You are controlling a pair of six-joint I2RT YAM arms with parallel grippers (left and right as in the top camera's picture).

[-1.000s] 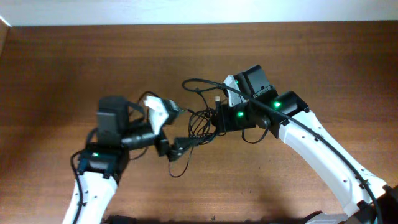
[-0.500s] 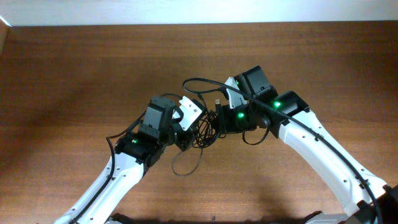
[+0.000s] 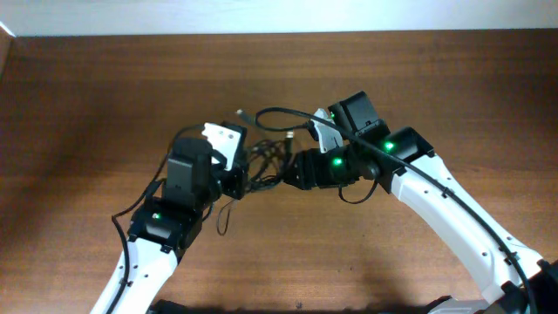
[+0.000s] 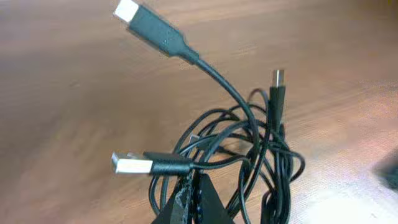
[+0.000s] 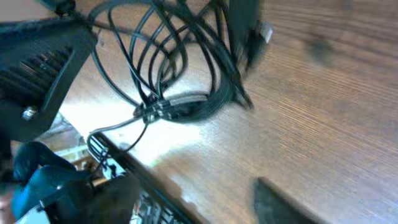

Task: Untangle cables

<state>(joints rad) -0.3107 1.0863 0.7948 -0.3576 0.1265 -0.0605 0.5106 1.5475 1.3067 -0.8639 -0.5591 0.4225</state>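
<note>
Brown wood-grain table (image 3: 87,105) fills the overhead view, with a pale strip along its far edge. Two white jointed robot arms reach in from the near side, the left arm (image 3: 144,262) and the right arm (image 3: 462,227), which shows green lights near its wrist and a thicker black cord along its length. They meet near the middle of the table, where the cables (image 3: 266,161), thin black flexible cords, sit bunched in overlapping loops between the two black two-finger heads and partly hidden under them.

The left gripper (image 3: 237,181) is clenched, its tips forming one closed black wedge in the left wrist view, pinching strands at the near edge of the tangle. The right gripper (image 3: 292,170) is released: in its wrist view one ribbed black finger (image 5: 43,68) lies beside the loops and the other finger (image 5: 280,202) stands well apart, with nothing pinched.

From the knot one cord arches up to a long black plug with a pale tip (image 4: 149,28). A silvery flat plug (image 4: 127,163) juts leftward just above the closed tips, and a small slim plug (image 4: 278,84) stands upright at the right of the loops
</note>
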